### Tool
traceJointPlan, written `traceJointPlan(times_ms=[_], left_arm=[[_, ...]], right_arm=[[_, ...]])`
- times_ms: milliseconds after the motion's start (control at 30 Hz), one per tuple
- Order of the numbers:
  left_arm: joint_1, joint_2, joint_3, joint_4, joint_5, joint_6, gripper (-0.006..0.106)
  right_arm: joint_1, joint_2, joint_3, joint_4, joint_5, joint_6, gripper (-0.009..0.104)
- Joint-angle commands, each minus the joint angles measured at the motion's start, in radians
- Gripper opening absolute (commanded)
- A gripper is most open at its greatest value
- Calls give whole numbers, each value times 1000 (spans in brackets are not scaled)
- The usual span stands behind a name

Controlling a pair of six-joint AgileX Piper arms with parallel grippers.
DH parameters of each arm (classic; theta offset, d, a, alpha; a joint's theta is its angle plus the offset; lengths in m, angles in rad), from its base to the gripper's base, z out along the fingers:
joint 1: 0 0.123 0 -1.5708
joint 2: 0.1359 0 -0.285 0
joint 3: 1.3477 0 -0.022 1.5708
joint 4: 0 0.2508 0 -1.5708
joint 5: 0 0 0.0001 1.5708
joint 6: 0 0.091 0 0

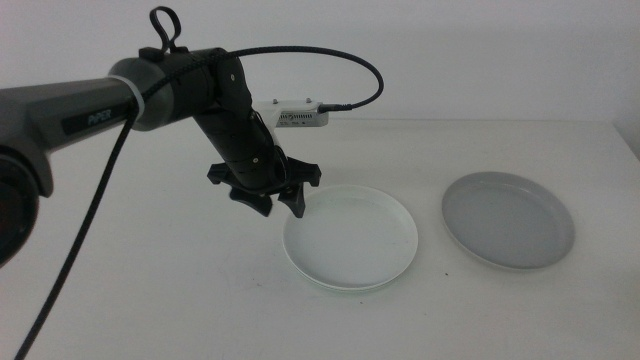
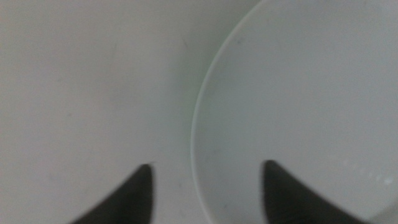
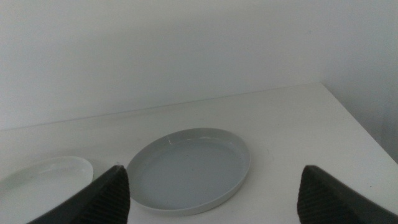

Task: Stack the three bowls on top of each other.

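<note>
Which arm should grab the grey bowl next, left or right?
Right, probably. The right gripper is open and faces the grey bowl, with nothing in between. The left gripper is open across the near-left rim of the white bowl, which appears to sit on a pale green one; the grey bowl lies beyond.

Lighting: even, soft and bright across the white table (image 1: 150, 290); source diffuse, direction unclear. Shadows: faint only, a thin dim crescent beneath the near rim of the white bowl (image 1: 352, 238), another under the grey bowl (image 1: 508, 218) beside it. Glare: none; the white bowl nearly merged with the tabletop. Focus: left wrist view was soft and low in contrast, jaw tips blurred; right wrist view was sharper at the grey bowl, its jaws fuzzy.
</note>
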Motion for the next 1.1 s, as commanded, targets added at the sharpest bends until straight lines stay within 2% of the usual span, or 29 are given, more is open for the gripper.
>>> traceJointPlan(times_ms=[0,100,133,400,533,700,900,1067], left_arm=[[8,-33,-23,5,36,33,65],[19,-104,-29,38,50,3,92],[27,-138,-29,38,58,3,94],[29,-480,-29,64,142,159,94],[29,-667,-27,33,245,203,94],[27,-906,76,-21,246,203,94],[27,-1187,291,-171,162,235,94],[27,-1259,340,-137,146,226,94]], right_arm=[[-7,-4,4,-8,-8,-2,93],[-7,-4,4,-8,-8,-2,93],[-7,-4,4,-8,-8,-2,93],[-7,-4,4,-8,-8,-2,93],[-7,-4,4,-8,-8,-2,93],[-7,-4,4,-8,-8,-2,93],[-7,-4,4,-8,-8,-2,93],[-7,-4,4,-8,-8,-2,93]])
